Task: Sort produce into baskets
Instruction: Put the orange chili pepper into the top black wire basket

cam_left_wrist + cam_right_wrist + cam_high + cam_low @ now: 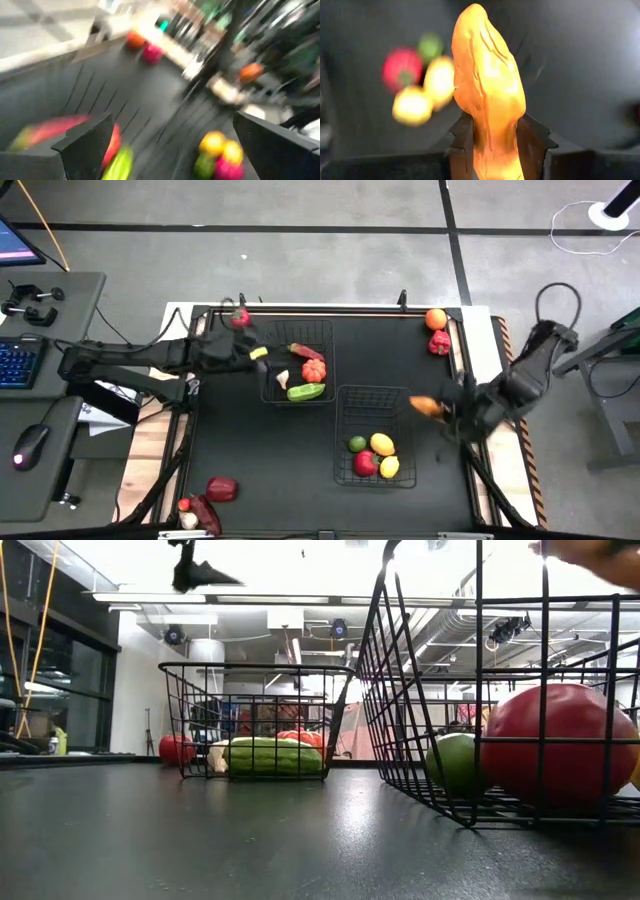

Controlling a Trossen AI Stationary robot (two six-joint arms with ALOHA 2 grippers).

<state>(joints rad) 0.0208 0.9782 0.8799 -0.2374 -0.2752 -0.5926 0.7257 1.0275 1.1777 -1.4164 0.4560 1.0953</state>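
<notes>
My right gripper [492,145] is clamped on the lower end of a long, ridged orange toy vegetable [487,90], seemingly light, rigid and slick, at three o'clock. The near black wire-mesh basket [345,395] holds red, green and yellow pieces. My left gripper [165,145] gapes empty over the far black wire-mesh basket [325,330] at ten o'clock.

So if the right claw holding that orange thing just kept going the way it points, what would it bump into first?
Probably the near basket holding the yellow, red and green fruit. The right gripper, shut on the orange piece, points toward that cluster, though depth is hard to judge.
</notes>
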